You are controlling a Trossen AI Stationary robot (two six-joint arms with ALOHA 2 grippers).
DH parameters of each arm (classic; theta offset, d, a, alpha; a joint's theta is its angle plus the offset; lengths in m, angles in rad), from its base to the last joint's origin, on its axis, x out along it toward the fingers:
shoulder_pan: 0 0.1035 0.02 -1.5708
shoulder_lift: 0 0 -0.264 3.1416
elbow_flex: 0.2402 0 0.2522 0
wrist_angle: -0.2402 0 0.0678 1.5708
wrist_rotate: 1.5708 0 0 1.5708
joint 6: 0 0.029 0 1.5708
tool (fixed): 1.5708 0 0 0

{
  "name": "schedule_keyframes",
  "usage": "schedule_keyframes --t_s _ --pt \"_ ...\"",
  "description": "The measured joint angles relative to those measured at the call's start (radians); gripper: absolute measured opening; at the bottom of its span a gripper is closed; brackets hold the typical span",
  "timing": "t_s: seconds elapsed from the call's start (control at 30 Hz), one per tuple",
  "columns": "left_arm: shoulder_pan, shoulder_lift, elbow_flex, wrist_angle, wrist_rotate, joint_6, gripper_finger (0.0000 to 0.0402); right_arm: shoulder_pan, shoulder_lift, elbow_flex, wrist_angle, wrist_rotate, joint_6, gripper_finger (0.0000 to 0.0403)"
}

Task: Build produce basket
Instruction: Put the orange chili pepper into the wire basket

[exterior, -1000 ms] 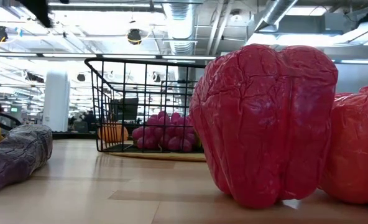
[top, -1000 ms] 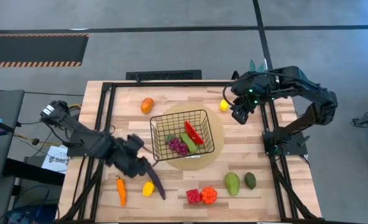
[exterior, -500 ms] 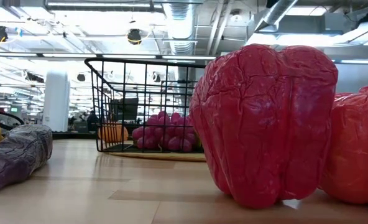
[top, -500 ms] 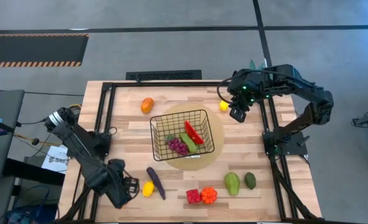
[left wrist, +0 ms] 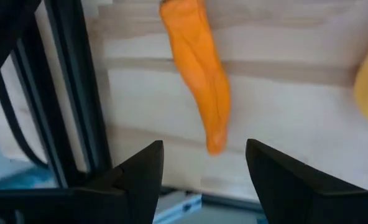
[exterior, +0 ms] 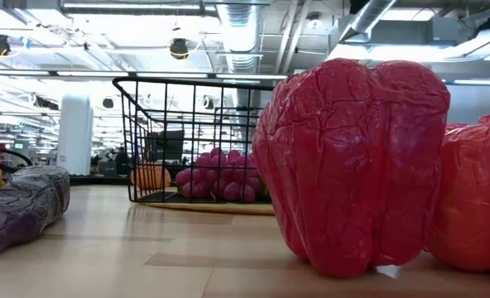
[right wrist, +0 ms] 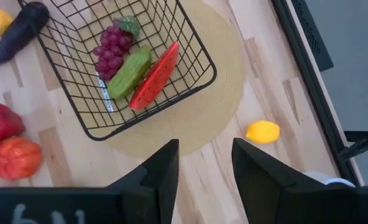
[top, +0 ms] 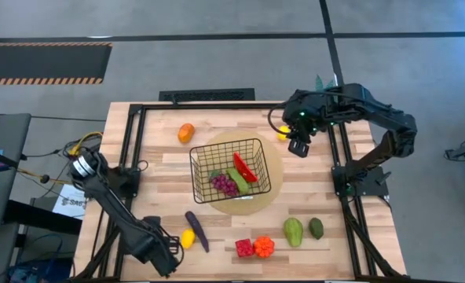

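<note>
Overhead view: basket (top: 229, 170) at centre on a round mat (top: 273, 157); left gripper (top: 160, 250) at lower left, right gripper (top: 298, 141) upper right beside a lemon (top: 282, 132).

Orange carrot (left wrist: 199, 68) just ahead of left gripper (left wrist: 202, 165), dark fingers apart, pale wood table (left wrist: 296, 118) under it. Past right gripper (right wrist: 202, 158): black wire basket (right wrist: 78, 112) on tan woven mat (right wrist: 224, 74), purple grapes (right wrist: 109, 46), green cucumber (right wrist: 129, 73), red watermelon slice (right wrist: 154, 76) inside. Yellow lemon (right wrist: 262, 132) close by, red pepper (right wrist: 0, 122) and orange pepper (right wrist: 13, 157) further off.
</note>
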Motion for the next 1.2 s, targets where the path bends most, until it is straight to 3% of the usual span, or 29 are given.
schedule_keyframes --t_s 0.17,0.33,0.47,0.83,0.93,1.13,1.2 --pt "-0.002 0.07 0.0 -0.001 0.004 0.026 0.0215 0.009 0.001 0.0 0.001 0.0 -0.009 0.0165" --pt "-0.012 0.122 -0.001 0.003 0.083 0.053 0.0215 0.009 0.001 0.0 0.001 -0.002 -0.027 0.0164" --pt "-0.019 0.123 -0.028 0.13 0.042 0.017 0.0215 0.009 0.001 0.0 0.001 -0.003 -0.033 0.0164" --pt "0.0 0.116 -0.167 0.256 0.028 0.023 0.0207 0.009 0.001 0.0 0.001 -0.004 -0.036 0.0162" --pt "0.014 0.115 -0.177 0.281 0.006 0.049 0.0169 0.009 0.001 0.0 0.001 -0.003 -0.036 0.016" --pt "0.027 0.115 -0.176 0.293 -0.029 0.122 0.0026 0.009 0.001 0.0 0.002 -0.004 -0.035 0.016" --pt "0.027 0.111 -0.171 0.286 -0.037 0.124 0.002 0.009 0.001 0.0 0.002 -0.004 -0.035 0.0159"
